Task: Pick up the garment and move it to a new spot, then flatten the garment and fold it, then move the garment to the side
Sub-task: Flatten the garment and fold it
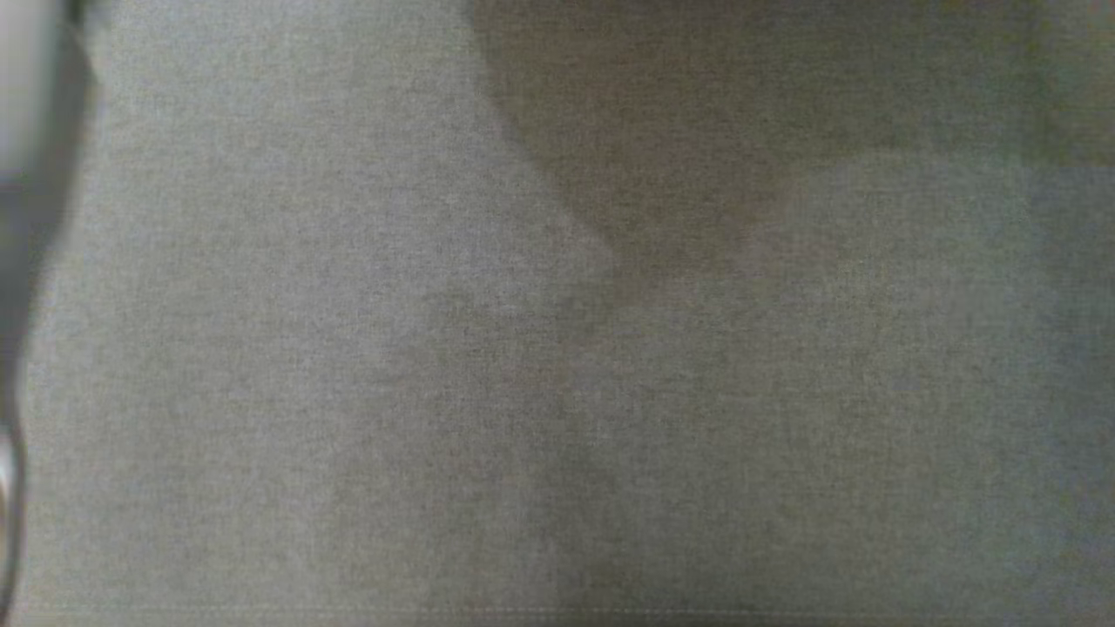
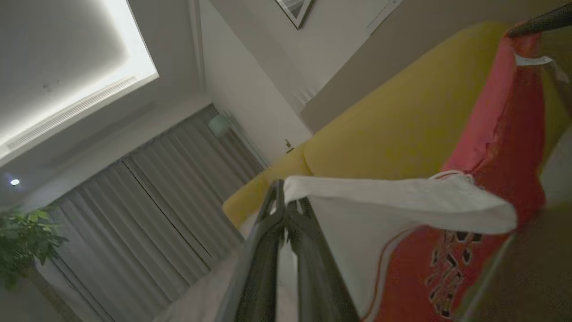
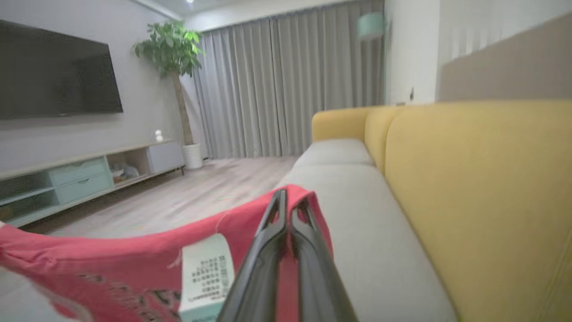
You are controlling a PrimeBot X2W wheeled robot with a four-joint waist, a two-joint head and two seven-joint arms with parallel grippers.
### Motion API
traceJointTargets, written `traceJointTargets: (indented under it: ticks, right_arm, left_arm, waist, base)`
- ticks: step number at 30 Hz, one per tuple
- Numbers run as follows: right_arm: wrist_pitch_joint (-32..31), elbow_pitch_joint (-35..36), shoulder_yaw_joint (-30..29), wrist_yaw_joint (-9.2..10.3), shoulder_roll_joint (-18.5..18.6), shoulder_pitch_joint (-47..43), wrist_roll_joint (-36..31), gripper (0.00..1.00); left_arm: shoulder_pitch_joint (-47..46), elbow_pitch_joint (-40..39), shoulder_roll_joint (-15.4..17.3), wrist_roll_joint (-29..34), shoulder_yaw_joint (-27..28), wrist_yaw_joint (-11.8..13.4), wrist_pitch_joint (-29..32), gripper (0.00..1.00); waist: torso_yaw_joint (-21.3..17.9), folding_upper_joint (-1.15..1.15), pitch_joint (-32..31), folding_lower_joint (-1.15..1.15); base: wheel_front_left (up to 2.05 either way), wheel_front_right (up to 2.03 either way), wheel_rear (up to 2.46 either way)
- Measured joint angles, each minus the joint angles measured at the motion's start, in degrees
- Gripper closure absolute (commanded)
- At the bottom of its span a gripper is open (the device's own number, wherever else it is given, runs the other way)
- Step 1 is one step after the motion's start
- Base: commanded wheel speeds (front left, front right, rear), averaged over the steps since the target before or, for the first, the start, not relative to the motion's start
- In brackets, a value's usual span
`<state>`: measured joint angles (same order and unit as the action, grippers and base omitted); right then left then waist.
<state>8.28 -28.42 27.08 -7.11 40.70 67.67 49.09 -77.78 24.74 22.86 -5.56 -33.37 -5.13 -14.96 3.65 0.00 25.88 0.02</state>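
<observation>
Head view: grey woven cloth (image 1: pixel 348 305) is lying close below. Left wrist view: the left gripper (image 2: pixel 286 199) is clenching the garment (image 2: pixel 402 210) by its white edge, before the yellow sofa back (image 2: pixel 402 120). Right wrist view: the right gripper (image 3: pixel 291 205) is pinching its red edge over the seat (image 3: pixel 357 214), near the front edge.

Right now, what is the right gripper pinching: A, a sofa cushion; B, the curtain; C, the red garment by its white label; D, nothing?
C: in the right wrist view, the right gripper is shut on the edge of the red garment, just beside the white label.
</observation>
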Motion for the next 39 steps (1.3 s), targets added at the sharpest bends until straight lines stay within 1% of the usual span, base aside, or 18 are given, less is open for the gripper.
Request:
traceJointTargets:
  ticks: [3,6,9,14,17,20,22,26,30,33,36,39]
  right_arm:
    - [1.7,1.0,2.3,0.00,0.4,-8.6,2.9,1.00]
    - [3.0,2.6,3.4,0.00,2.3,-17.6,6.1,1.00]
    - [3.9,4.1,3.9,0.00,3.7,-26.7,8.4,1.00]
    - [4.9,6.3,4.2,0.00,4.1,-42.5,10.9,1.00]
    - [4.9,7.2,4.1,0.00,4.2,-50.9,11.5,1.00]
    - [5.4,8.1,3.1,0.00,4.1,-57.8,11.9,1.00]
    - [5.4,9.3,2.2,0.00,3.8,-61.3,11.9,1.00]
    - [5.5,11.9,1.1,0.00,3.3,-66.5,11.9,1.00]
    - [5.4,13.4,-1.0,0.00,3.0,-68.4,11.8,1.00]
    - [4.0,14.4,-2.4,0.00,2.6,-67.9,10.8,1.00]
    - [2.2,14.7,-3.2,0.00,1.9,-65.1,9.0,1.00]
    - [0.4,14.7,-3.7,0.00,1.5,-60.1,7.3,1.00]
  left_arm:
    - [12.4,-3.1,2.4,-1.9,-1.0,-0.2,0.0,1.00]
    - [23.9,-6.7,5.1,-3.8,-2.2,0.2,0.0,1.00]
    - [35.3,-9.4,7.0,-6.1,-4.0,1.3,0.8,1.00]
    - [54.1,-13.0,8.9,-10.8,-6.0,3.9,2.7,1.00]
    - [61.6,-15.1,10.0,-12.7,-7.4,4.8,3.8,1.00]
    - [66.7,-18.1,11.3,-14.4,-8.1,5.2,5.9,1.00]
    - [69.4,-20.1,12.0,-15.7,-8.5,5.7,6.9,1.00]
    - [73.8,-24.2,14.3,-17.7,-9.2,5.7,9.2,1.00]
    - [74.1,-27.2,15.5,-17.7,-9.1,5.7,10.7,1.00]
    - [70.6,-27.8,15.9,-17.0,-8.9,5.5,11.4,1.00]
    - [64.2,-27.8,16.0,-15.7,-7.7,3.9,12.0,1.00]
    - [56.8,-26.8,15.9,-14.8,-7.0,2.3,12.7,1.00]
  waist:
    - [0.0,0.00,-0.6,0.00]
    - [0.1,0.00,-2.2,-0.04]
    - [0.2,0.00,-4.5,-0.04]
    - [0.1,0.01,-8.7,-0.04]
    - [0.1,0.01,-11.2,-0.04]
    - [0.1,0.01,-13.4,-0.04]
    - [0.1,0.01,-14.7,-0.04]
    - [-0.1,0.01,-16.7,-0.04]
    - [-0.3,0.01,-17.1,-0.04]
    - [-0.4,0.01,-16.2,-0.03]
    - [-0.6,0.01,-14.7,-0.03]
    - [-0.8,0.01,-12.7,-0.02]
  base:
    - [0.00,0.00,0.00]
    - [0.00,0.00,0.00]
    - [0.00,0.00,0.00]
    - [0.00,0.00,0.00]
    - [0.00,0.00,0.00]
    - [0.00,0.00,0.00]
    - [0.00,0.00,0.00]
    - [0.00,0.00,0.00]
    - [0.00,0.00,0.00]
    - [0.00,0.00,0.00]
    - [0.00,0.00,0.00]
    - [0.00,0.00,0.00]
